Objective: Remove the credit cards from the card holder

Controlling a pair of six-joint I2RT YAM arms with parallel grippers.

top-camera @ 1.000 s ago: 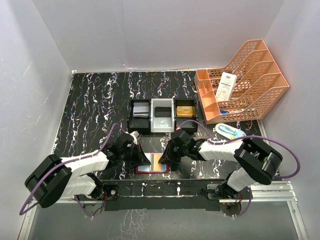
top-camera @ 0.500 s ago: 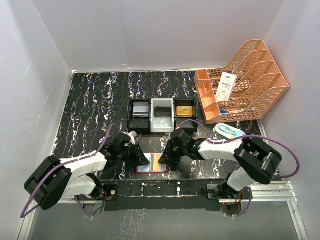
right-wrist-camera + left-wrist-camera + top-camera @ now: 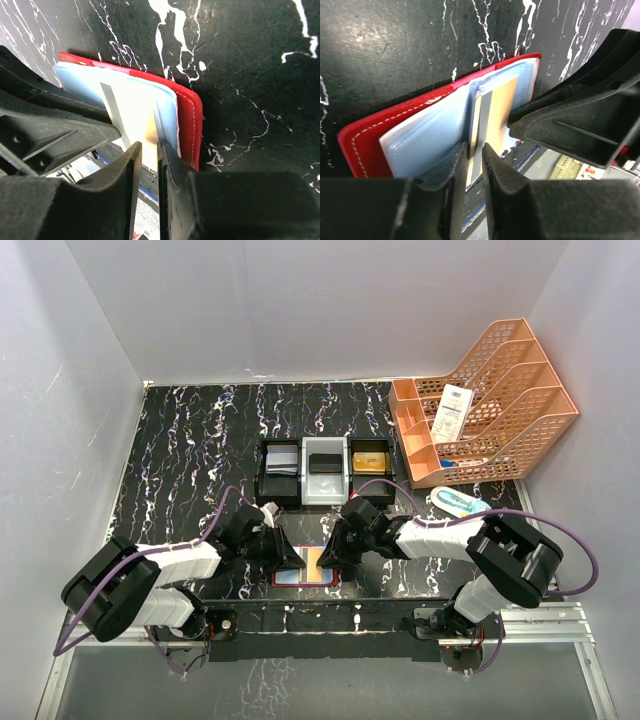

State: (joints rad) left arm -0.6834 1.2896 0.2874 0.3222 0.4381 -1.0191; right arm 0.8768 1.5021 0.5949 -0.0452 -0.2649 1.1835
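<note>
Low in the centre of the top view, near the front edge of the black marbled table [image 3: 190, 460], the card holder [image 3: 300, 580] lies open and flat, its red border framing the light-blue inner pockets [image 3: 425, 135]. An orange-gold card [image 3: 499, 112] shows between the two pocket panels, partly tucked under them.

From the left of that view the left gripper [image 3: 288, 554] reaches onto the holder. Its fingers stand narrowly parted around the raised edge at the middle fold, and I cannot tell whether they pinch it. From the right, the right gripper [image 3: 328, 554] faces it across a small gap, its fingers clenched narrowly on the edge of the holder's right-hand pocket.

Just above the holder in the frame sits a three-compartment tray [image 3: 326, 502] with a silvery card, a dark item and a gold item in its bays. At the upper right stands an orange mesh file rack [image 3: 500, 390], with a blue-and-white packet [image 3: 458, 502] below it
</note>
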